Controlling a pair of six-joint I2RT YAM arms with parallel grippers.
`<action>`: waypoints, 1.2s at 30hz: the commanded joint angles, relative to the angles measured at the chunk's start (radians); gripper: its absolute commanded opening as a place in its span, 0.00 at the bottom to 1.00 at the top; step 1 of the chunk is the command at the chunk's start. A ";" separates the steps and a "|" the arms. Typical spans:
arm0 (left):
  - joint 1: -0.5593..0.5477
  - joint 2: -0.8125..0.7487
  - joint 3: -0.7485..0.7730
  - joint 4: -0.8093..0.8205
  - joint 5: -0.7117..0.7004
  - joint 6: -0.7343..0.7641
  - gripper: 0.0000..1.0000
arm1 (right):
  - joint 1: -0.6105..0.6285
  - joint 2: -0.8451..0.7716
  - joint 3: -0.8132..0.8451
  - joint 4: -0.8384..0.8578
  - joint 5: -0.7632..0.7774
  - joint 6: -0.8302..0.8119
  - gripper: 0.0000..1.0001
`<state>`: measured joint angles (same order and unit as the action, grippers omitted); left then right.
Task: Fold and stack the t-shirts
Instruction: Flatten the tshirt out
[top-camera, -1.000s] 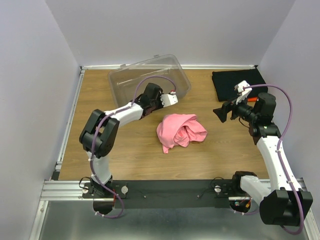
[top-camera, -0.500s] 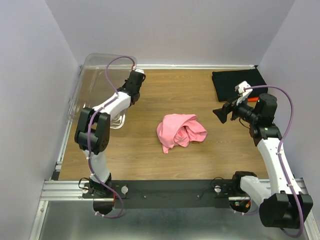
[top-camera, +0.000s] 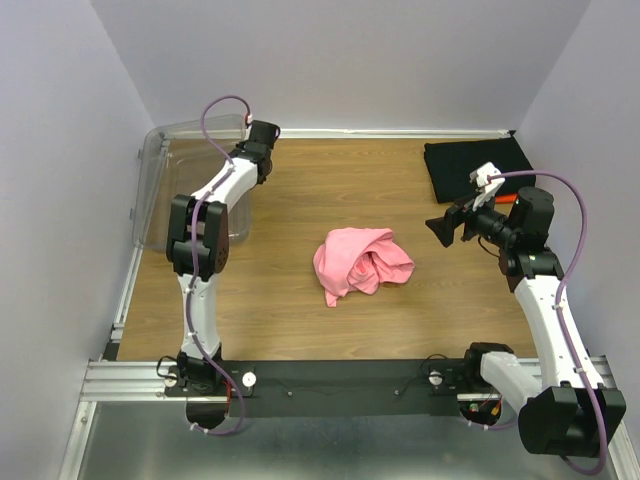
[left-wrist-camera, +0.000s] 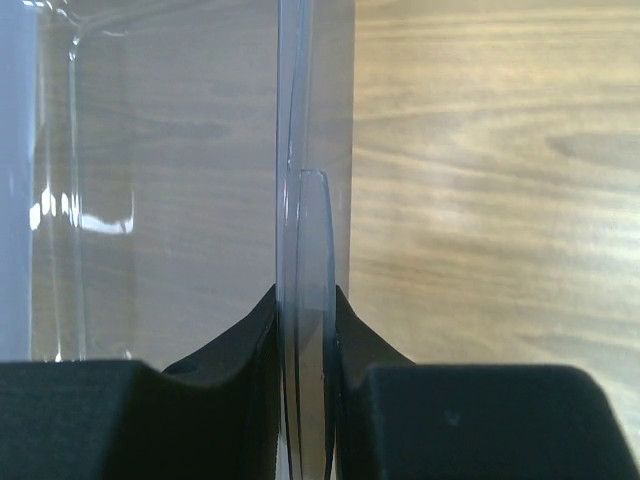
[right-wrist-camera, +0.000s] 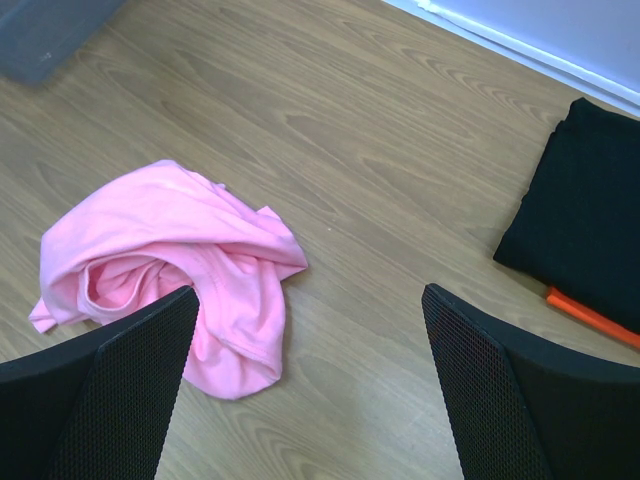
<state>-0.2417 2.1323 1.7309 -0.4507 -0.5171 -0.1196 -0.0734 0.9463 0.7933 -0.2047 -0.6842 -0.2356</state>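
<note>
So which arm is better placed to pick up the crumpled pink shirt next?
Right. The right gripper is open and empty, and the pink shirt lies in its wrist view. The left gripper is shut on the wall of the clear bin at the far left, away from the shirt.

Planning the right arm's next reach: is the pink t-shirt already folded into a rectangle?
No, the pink t-shirt lies in a crumpled heap on the wooden table, with loose bunched folds.

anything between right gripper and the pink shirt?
Nothing. Only bare table separates the right gripper from the pink shirt, clearest in the top view.
</note>
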 joint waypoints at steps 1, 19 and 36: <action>0.024 0.057 0.114 -0.008 -0.047 -0.023 0.00 | -0.005 -0.007 -0.003 -0.013 -0.009 0.002 1.00; 0.042 0.170 0.223 -0.049 -0.044 0.221 0.00 | -0.005 0.008 -0.003 -0.013 -0.012 0.001 1.00; -0.028 -0.199 0.063 0.056 0.006 0.207 0.92 | -0.005 0.026 -0.017 -0.045 -0.110 -0.063 1.00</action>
<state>-0.2214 2.1624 1.8412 -0.4843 -0.5362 0.1040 -0.0734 0.9573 0.7929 -0.2085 -0.7097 -0.2451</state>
